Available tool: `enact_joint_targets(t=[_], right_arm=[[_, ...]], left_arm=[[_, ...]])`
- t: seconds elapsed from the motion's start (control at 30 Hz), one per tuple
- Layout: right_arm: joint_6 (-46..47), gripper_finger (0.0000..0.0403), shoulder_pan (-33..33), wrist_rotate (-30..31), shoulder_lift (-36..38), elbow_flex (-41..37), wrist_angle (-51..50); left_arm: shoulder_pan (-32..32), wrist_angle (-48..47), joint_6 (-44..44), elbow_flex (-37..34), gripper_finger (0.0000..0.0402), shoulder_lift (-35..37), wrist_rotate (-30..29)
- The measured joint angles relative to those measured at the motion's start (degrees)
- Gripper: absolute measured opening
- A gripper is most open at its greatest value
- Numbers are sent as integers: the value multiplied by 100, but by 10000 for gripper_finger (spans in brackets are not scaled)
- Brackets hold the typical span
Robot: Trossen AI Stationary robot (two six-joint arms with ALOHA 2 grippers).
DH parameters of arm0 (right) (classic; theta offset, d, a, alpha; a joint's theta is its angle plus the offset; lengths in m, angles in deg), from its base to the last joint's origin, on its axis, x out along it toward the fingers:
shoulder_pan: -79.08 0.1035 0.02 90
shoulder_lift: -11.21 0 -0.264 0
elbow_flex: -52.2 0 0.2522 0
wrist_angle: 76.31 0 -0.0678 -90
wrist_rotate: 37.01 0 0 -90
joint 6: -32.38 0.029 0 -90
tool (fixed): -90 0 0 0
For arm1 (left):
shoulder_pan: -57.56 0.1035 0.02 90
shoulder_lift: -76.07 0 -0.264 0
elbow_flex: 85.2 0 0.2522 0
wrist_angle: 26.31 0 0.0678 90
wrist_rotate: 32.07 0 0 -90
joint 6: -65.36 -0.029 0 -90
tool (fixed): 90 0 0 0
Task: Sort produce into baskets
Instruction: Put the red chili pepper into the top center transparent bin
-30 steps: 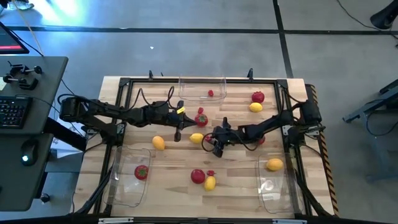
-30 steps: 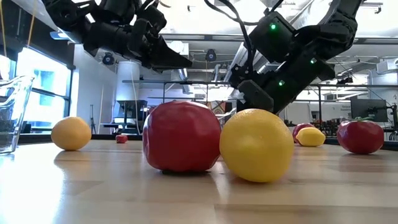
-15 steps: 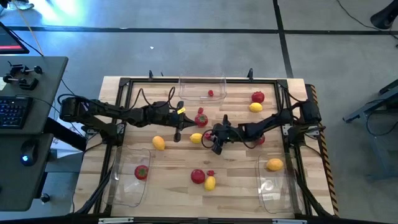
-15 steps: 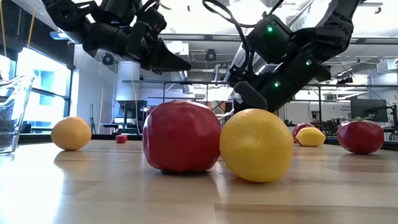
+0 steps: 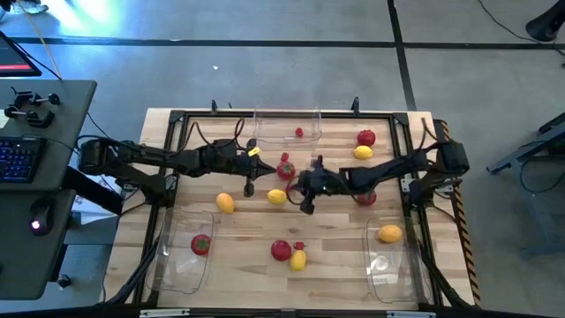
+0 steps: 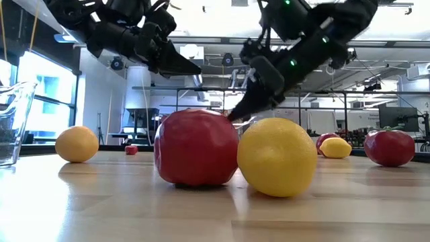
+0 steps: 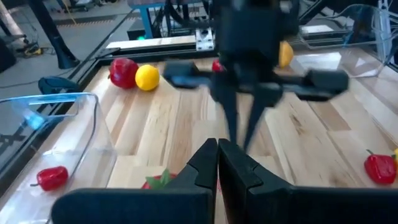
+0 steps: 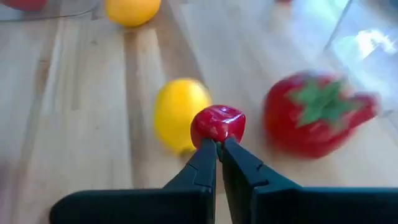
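Observation:
My right gripper (image 5: 303, 201) hangs above the table's middle, shut on a small red berry (image 8: 217, 123). Below it lie a yellow lemon (image 8: 179, 112) and a red tomato (image 8: 314, 121). My left gripper (image 5: 249, 187) is shut on nothing, just left of it, above the wood near a lemon (image 5: 277, 196). Three clear baskets rest on the table. The far one (image 5: 287, 117) holds a berry (image 5: 299, 132). The near left one (image 5: 181, 265) holds a tomato (image 5: 200, 245). The near right one (image 5: 393, 269) holds a lemon (image 5: 389, 234). My right gripper pinches the berry's near edge (image 8: 217, 139) between the free ends of its two fingers. Most of the berry sticks out past the tips. The fingers slant down from the table's right side. The berry is lifted clear of the wood.
Loose produce lies about: a lemon (image 5: 225, 203), a tomato (image 5: 285, 168), a tomato (image 5: 281, 250) with a lemon (image 5: 298, 260) and a berry (image 5: 298, 246) near the front, and a tomato (image 5: 365, 138) and lemon (image 5: 363, 152) at the far right. A black frame (image 5: 177, 119) rings the table.
My right gripper has risen from low behind the near lemon to well above the table, and its wrist has rolled a little. My left gripper has stayed about where it was.

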Motion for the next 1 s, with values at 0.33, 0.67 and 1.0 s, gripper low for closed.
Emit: enact_joint_targets(t=[0.33,0.67,1.0], right_arm=[[-842,1,-1352,319,164,1213,-1225],[-953,1,-2983,-221,-589,2671,-2746],[-865,0,-3602,-939,-1960,4348,-4407]], left_arm=[[58,-391,-190,0,0,335,14],[140,337,-93,-2,0,-299,75],[31,926,2,0,0,-552,119]])
